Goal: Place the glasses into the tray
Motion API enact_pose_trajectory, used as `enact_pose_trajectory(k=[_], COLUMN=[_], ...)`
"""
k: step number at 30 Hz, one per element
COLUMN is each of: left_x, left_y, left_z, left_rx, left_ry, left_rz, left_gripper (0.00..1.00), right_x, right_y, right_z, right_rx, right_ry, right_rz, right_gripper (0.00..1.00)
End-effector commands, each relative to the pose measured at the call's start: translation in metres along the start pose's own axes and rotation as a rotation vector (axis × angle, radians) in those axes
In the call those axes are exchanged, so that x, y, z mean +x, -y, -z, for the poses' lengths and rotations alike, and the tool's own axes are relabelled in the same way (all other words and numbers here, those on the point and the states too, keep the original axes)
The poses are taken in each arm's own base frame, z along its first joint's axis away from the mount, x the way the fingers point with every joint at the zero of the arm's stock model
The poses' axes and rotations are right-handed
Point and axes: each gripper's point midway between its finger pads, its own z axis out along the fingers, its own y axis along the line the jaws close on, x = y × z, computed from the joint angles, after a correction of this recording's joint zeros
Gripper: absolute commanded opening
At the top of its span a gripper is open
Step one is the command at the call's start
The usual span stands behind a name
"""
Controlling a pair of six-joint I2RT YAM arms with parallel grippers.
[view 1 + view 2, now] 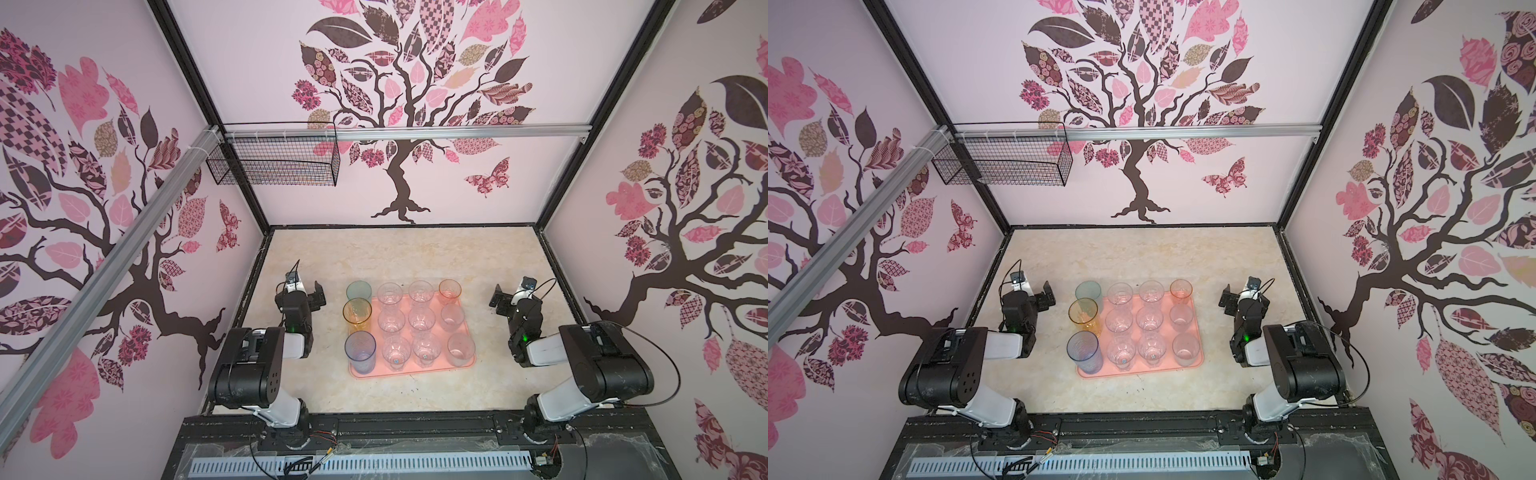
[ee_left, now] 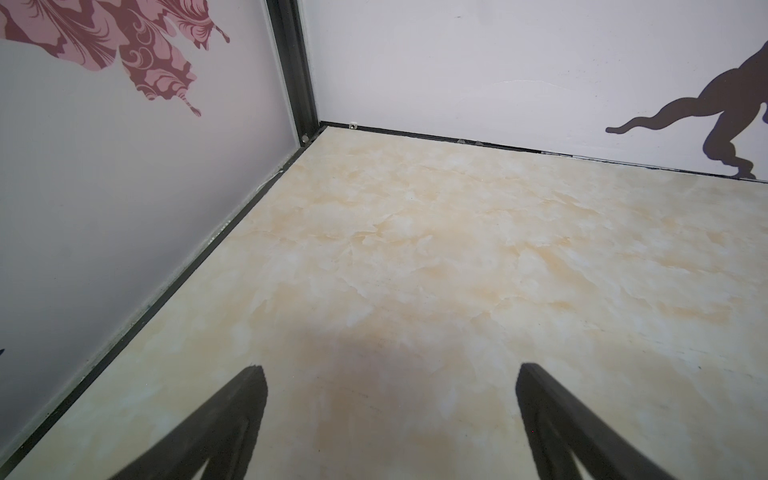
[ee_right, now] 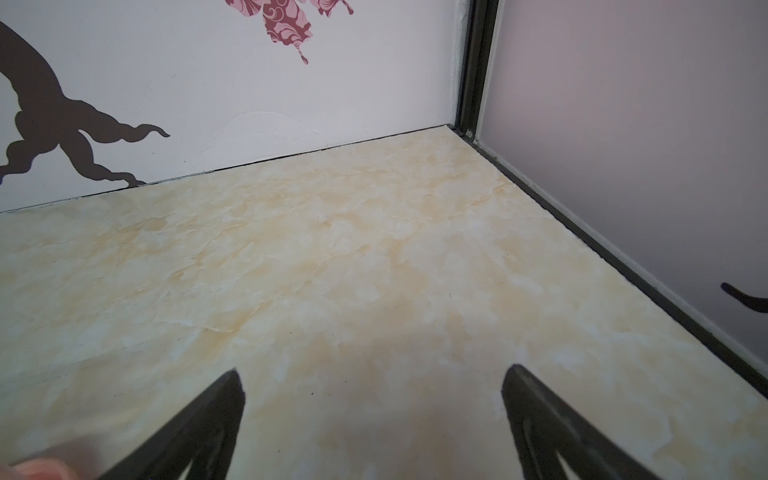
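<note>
Between your left fingers (image 2: 232, 399) and right fingers (image 3: 528, 399), one pink tray (image 1: 440, 368) on the table (image 1: 374, 257) carries twelve glasses (image 1: 420, 320): eight clear, one each teal, amber, blue and pinkish-orange. Both pairs of fingers are spread wide, holding nothing.

Both top views look steeply down from above the near edge of the cream marble-patterned tabletop (image 1: 374, 257) toward the far pale wall (image 1: 478, 199) and its printed brown tree (image 1: 400, 187), sharing the whole booth from slightly offset positions. Each wrist camera sits low and close over that tabletop, left facing the far-left corner (image 2: 309, 133), right the far-right corner (image 3: 461, 129); both catch the tree's roots.
</note>
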Motion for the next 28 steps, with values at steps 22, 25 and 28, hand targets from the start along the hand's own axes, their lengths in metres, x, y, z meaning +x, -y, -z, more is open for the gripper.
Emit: enact_pose_trajectory(k=[22,25,28], left_x=[0.0015,0.0,0.0004], left_y=[0.007,0.0075,0.0061], left_z=[0.0046,0.0061,0.0068], left_rx=[-0.023,-0.025,-0.027], left_ry=[0.012,0.021,0.023], left_rz=[-0.05,-0.046,-0.045], left_gripper=[0.98,0.98,0.98], right_x=[-0.0118,-0.0127,-0.012], right_y=[-0.0032,-0.0032,-0.0033], right_z=[-0.0026,-0.0025,-0.0023], right_rx=[-0.003,-0.004,-0.004], right_ry=[0.033,0.036,0.034], right_rz=[0.003,0.002,0.002], right_gripper=[1.0,1.0,0.99])
